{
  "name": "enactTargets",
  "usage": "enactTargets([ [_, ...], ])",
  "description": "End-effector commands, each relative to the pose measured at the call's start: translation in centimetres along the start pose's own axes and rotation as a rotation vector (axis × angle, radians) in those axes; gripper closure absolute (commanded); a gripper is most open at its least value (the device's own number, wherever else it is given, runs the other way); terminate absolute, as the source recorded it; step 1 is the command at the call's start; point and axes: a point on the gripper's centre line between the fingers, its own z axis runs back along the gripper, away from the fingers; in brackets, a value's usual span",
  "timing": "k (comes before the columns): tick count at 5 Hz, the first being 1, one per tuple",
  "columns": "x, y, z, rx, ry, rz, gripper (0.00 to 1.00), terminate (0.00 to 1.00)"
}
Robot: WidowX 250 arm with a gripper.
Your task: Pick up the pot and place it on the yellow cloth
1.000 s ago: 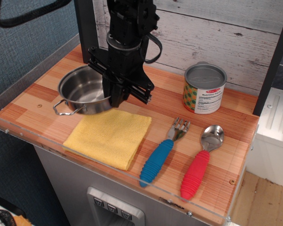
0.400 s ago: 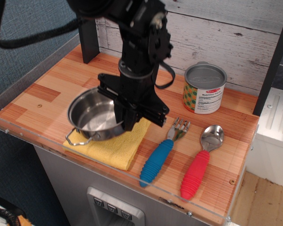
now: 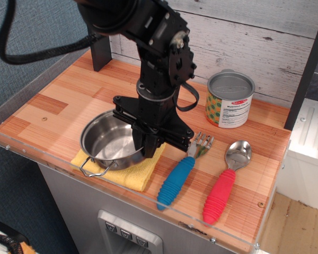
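Steel pot: shallow, shiny, empty, upright, wire loop handle twd front-left, sits over yellow cloth. Cloth mostly covered by pot, front-left of tabletop near front edge.

Black arm reaching down from upper left, wrist pointing steeply downward over front part of counter. Black cable looping off arm toward upper left. Gripper hanging low at arm's end, fingers closed on pot at its right rim, one finger inside rim, one outside.
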Motion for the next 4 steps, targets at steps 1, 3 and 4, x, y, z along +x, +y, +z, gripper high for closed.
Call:
enactTargets([
  [1, 1.1, 0.6, -0.1, 0.009, -0.009, 0.000, 1.00, 0.00],
  [3, 1.2, 0.8, 0.3, -0.095, -0.028, -0.010, 0.00, 0.00],
  [4, 1.2, 1.3, 1.1, -0.141, -0.049, 0.004, 0.00, 0.00],
])
